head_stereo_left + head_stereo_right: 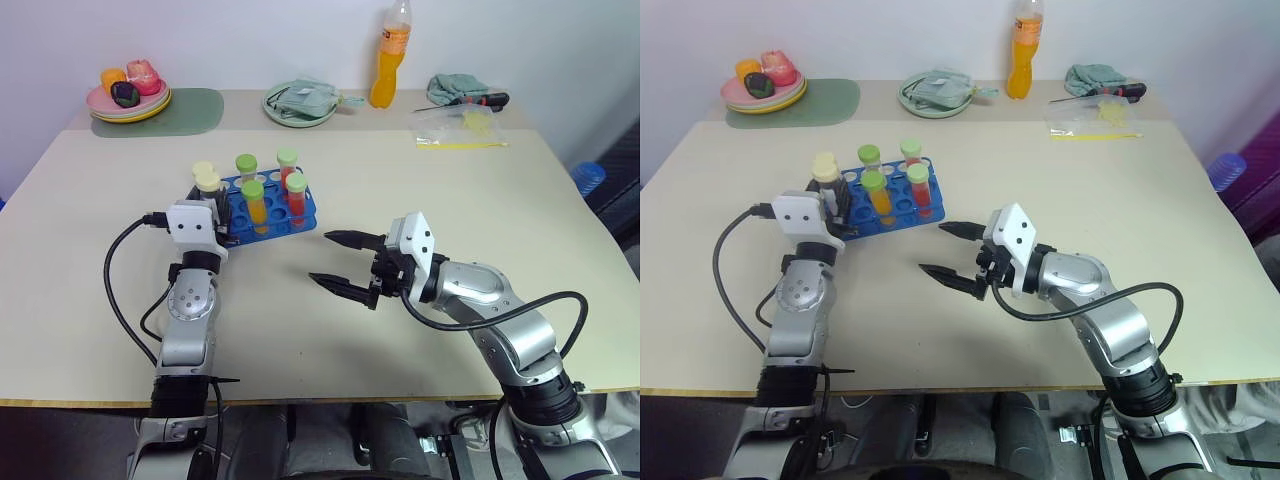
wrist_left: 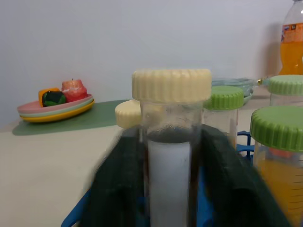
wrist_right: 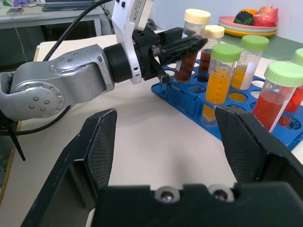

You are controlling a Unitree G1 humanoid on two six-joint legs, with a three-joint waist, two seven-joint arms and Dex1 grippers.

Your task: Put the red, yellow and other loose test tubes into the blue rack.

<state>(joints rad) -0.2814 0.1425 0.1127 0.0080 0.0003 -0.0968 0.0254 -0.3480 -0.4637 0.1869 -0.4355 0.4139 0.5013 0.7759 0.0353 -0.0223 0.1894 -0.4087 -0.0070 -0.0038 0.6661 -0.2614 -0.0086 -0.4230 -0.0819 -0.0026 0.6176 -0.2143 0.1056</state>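
The blue rack [image 1: 308, 218] stands left of the table's middle and holds several capped test tubes. Among them are a yellow tube with a green cap [image 1: 255, 203] and a red tube with a green cap [image 1: 297, 197]. At the rack's near left corner stands a dark maroon tube with a cream cap [image 3: 189, 42], and my left gripper [image 3: 187, 45] reaches around it. A second cream-capped tube [image 3: 210, 45] stands just behind. My right gripper [image 1: 320, 257] hovers open and empty over the table to the right of the rack, pointing toward it.
Along the far edge are a plate stack with toy food [image 1: 128, 98] on a green mat [image 1: 195, 110], a green plate with a cloth [image 1: 300, 103], a tall orange bottle [image 1: 392, 55], a plastic bag [image 1: 462, 130] and a screwdriver [image 1: 485, 100].
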